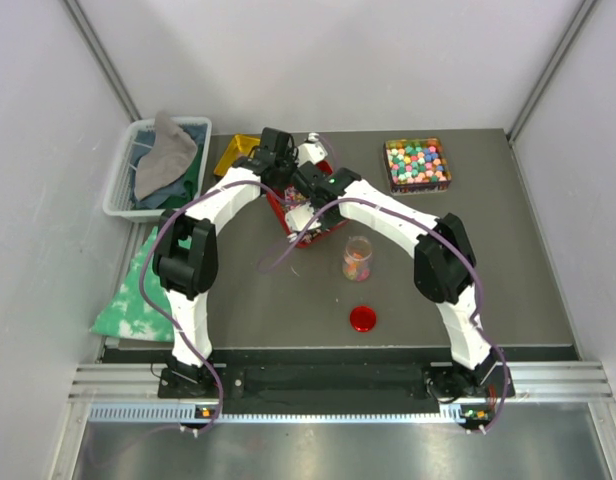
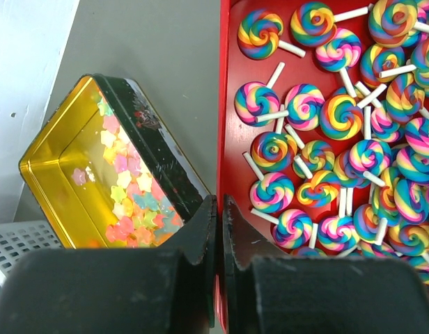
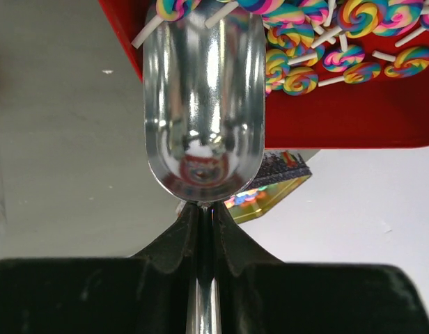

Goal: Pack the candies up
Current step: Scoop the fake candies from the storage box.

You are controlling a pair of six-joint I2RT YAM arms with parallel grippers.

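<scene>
- The lollipops (image 2: 274, 149), small rainbow swirls on white sticks, lie heaped in the red tray (image 2: 232, 160). They look light, hard and smooth, and likely to roll or tangle by their sticks, so scooping seems a better bet than pinching.
- The right gripper (image 3: 203, 216) has its fingers clamped on the handle of a metal scoop (image 3: 204, 104), whose lip reaches over the red tray's edge among the lollipops.
- The left gripper (image 2: 219, 209) has its fingers closed on the red tray's wall, probably to steady it.
- Just beside the red tray, a yellow tin (image 2: 61, 181) holds pastel star sweets (image 2: 131, 188). A part-filled jar (image 1: 357, 258) stands on the bench (image 1: 488, 260) near the red tray, towards the arm bases.
- No brand or writing can be read; the tin's dark printed side is too blurred.
</scene>
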